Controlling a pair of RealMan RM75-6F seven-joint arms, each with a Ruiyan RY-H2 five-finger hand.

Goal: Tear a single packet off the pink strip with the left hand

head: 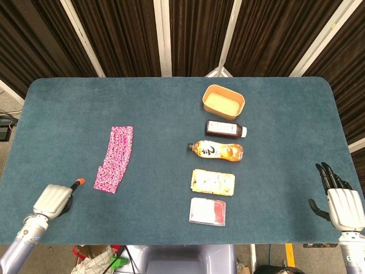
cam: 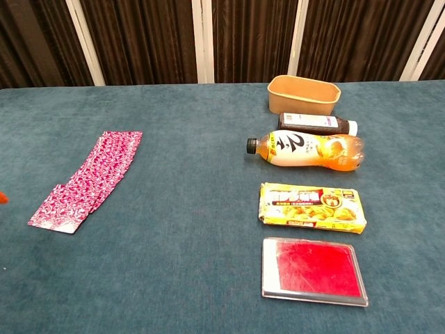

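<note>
A staged test or recording space, not a home or shop; the worktop [head: 171,148] is covered edge to edge in plain teal felt; behind the worktop hang dark pleated curtains [head: 120,34] crossed by pale metal struts [head: 162,34], screening off the room; on the worktop, right of its middle, a tan bowl [head: 223,101], dark bottle [head: 226,129], orange drink bottle [head: 217,150], yellow snack pack [head: 213,182] and red-filled clear case [head: 207,212] lie in one neat line like set-out samples; below the worktop's near edge, bare floor and loose clutter [head: 100,260] show.
</note>
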